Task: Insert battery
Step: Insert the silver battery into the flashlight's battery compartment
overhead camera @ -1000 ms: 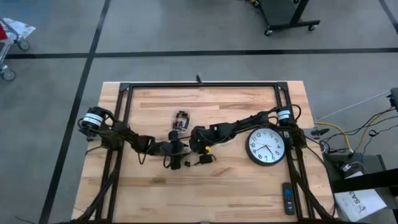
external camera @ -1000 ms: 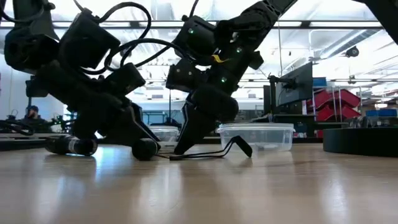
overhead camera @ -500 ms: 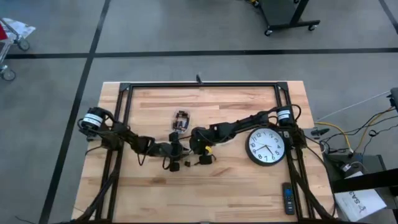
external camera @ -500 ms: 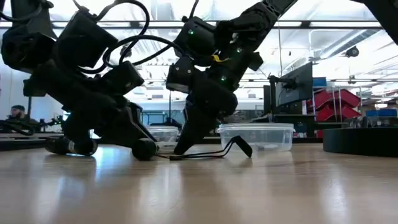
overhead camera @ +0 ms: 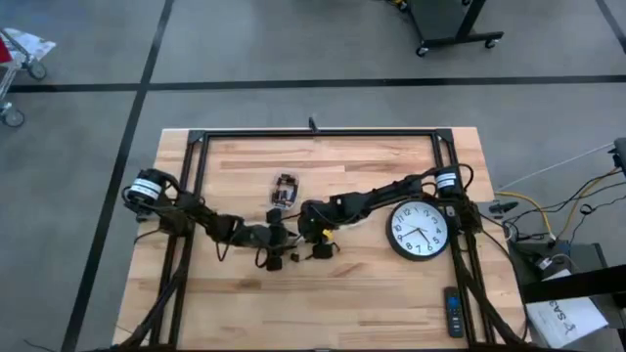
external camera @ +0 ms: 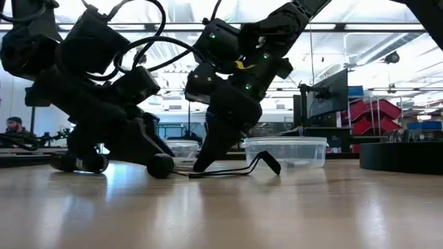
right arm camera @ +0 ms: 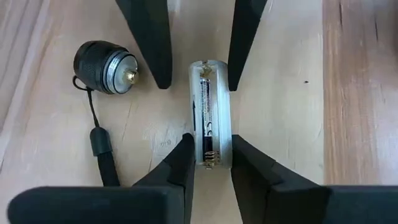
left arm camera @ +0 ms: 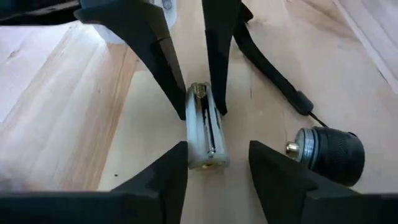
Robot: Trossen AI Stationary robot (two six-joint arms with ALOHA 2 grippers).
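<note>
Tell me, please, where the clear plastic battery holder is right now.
The clear plastic battery holder lies on the wooden table near its centre, between the left claw and right claw, beside the black flashlight cap.

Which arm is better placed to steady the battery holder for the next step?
Right, probably. The right gripper already pinches one end of the clear battery holder between its fingers, while the left gripper is open, straddling the other end without touching.
</note>
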